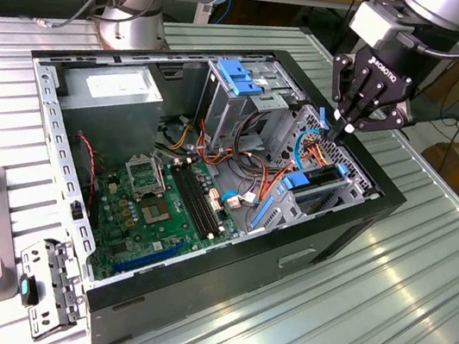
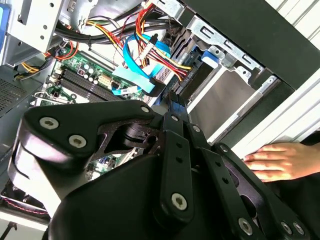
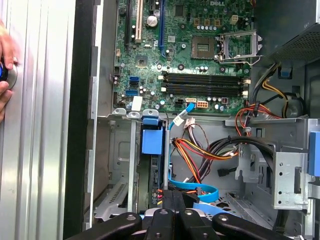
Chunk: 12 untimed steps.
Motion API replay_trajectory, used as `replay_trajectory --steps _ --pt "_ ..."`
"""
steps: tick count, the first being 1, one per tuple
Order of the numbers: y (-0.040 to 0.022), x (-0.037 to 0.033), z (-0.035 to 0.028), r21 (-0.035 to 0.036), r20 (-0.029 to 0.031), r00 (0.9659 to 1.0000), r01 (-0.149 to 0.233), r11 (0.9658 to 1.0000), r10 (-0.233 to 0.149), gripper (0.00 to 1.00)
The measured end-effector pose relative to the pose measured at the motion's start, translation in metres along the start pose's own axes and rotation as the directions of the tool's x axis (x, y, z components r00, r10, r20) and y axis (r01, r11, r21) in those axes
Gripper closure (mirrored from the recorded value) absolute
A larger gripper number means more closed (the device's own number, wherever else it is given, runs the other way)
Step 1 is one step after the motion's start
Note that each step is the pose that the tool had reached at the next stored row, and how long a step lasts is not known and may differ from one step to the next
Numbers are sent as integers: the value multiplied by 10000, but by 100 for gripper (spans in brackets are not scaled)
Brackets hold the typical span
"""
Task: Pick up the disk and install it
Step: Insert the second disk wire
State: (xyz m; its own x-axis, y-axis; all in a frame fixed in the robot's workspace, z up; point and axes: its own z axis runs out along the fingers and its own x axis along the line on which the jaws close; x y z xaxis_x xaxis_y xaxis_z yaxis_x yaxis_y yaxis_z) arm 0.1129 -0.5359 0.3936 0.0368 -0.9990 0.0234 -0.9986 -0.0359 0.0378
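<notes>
Your pincer (image 1: 348, 124) hangs with its fingers drawn together to a narrow tip, holding nothing, just above the drive cage at the far right end of the open computer case (image 1: 241, 265). The disk (image 1: 320, 179) already sits on edge in that cage, blue carrier end showing; the cage wall and cables (image 1: 312, 146) hide most of it. In the second wrist view a person's hand (image 2: 280, 160) rests on the ribbed metal counter (image 1: 389, 320) beside the case.
</notes>
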Motion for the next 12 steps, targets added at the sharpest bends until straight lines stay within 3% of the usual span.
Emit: replay_trajectory --steps 5,9,10,12 --pt "-1 -21 1 -1 0 10000 1 10000 -1 89" --pt "-8 -201 1 -16 -91 10000 -1 10000 1 89" --pt "-9 -227 1 -24 -188 9998 -5 10000 5 89" --pt "-12 -295 2 -50 -551 9985 -19 10000 16 89"
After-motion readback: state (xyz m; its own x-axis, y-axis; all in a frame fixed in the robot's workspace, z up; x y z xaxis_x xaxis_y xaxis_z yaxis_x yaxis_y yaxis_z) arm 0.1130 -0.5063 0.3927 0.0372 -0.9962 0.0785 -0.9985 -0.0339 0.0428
